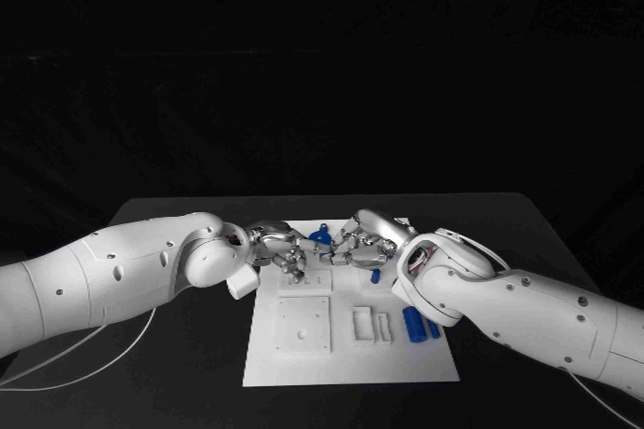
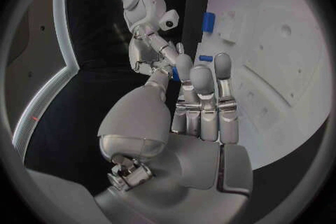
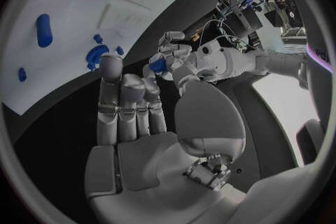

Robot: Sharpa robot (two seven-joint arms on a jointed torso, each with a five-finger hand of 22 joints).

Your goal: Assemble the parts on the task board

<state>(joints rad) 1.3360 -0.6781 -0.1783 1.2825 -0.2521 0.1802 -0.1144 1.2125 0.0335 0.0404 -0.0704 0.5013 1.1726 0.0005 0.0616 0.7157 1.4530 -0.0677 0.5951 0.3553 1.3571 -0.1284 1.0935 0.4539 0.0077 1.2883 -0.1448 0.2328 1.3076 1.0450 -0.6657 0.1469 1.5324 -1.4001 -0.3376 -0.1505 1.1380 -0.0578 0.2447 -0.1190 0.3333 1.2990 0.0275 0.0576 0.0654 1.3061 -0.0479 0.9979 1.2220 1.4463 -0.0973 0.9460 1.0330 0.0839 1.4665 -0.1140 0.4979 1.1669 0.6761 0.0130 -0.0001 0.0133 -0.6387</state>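
Observation:
Over the far end of the white task board (image 1: 352, 364) my two hands meet fingertip to fingertip. The left hand (image 1: 275, 244) pinches a small blue part (image 2: 175, 74) between thumb and a finger; the same blue part (image 3: 158, 65) sits right at the fingertips of my right hand (image 1: 362, 242). The right hand's fingers are closed on the part. Another blue part (image 1: 319, 235) stands on the board just behind the hands. Two long blue parts (image 1: 419, 323) lie at the board's right edge, and a small one (image 1: 374, 275) lies under my right wrist.
The board carries a square white block (image 1: 303, 323) and a narrow slotted white block (image 1: 368, 323) on its near half. Black table (image 1: 175, 373) surrounds it. A white cable (image 1: 81, 355) runs along the table's left side.

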